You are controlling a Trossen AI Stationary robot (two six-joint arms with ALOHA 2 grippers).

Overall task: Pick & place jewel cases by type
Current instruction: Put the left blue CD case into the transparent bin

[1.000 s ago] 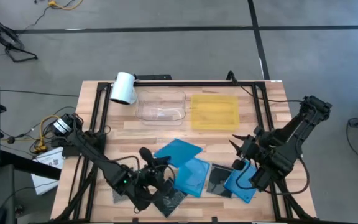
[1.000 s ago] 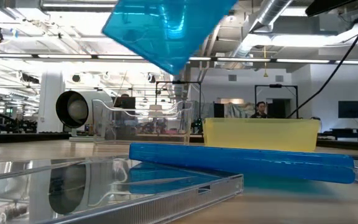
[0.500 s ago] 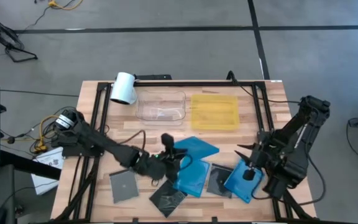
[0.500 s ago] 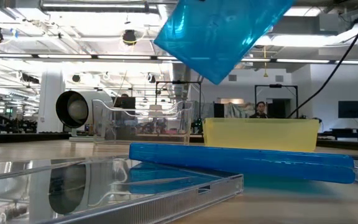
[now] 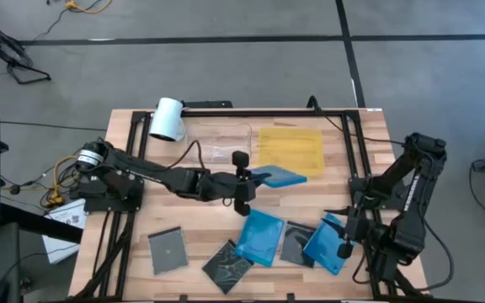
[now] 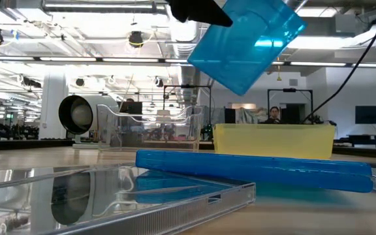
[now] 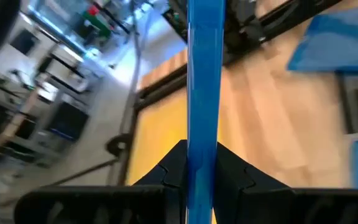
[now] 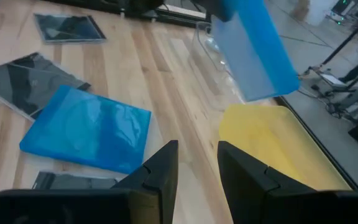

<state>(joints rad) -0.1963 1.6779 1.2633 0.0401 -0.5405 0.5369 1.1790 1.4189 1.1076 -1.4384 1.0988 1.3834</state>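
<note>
My left gripper [image 5: 253,179] is shut on a bright blue jewel case [image 5: 283,177] held in the air over the table's middle, next to the near left corner of the yellow tray [image 5: 290,150]. In the low view the case [image 6: 247,42] hangs tilted, well above the table. My right gripper [image 5: 343,244] is open and empty above a second blue case [image 5: 325,246] at the near right. A third blue case [image 5: 259,236] lies flat beside it. Three grey-clear cases [image 5: 167,250] [image 5: 228,265] [image 5: 295,244] lie flat near the front edge. My left gripper pinches the blue case between its two fingers [image 7: 229,165], one on each flat face, at the case's edge toward the table's left [image 7: 201,149]. The fingers come roughly level from the table's left. The case is lifted clear and tilted, one corner [image 6: 240,91] lowest.
A clear plastic tray [image 5: 217,145] stands at the far middle, left of the yellow tray. A white cylinder [image 5: 167,119] lies at the far left. Black frame rails [image 5: 133,168] run along the table's sides. Bare wood lies at the left middle.
My left gripper has gone up and toward the far and right, toward the yellow tray, carrying the blue case, which has stayed clear of the table and tilted. My right gripper has drawn back a little toward the near edge.
</note>
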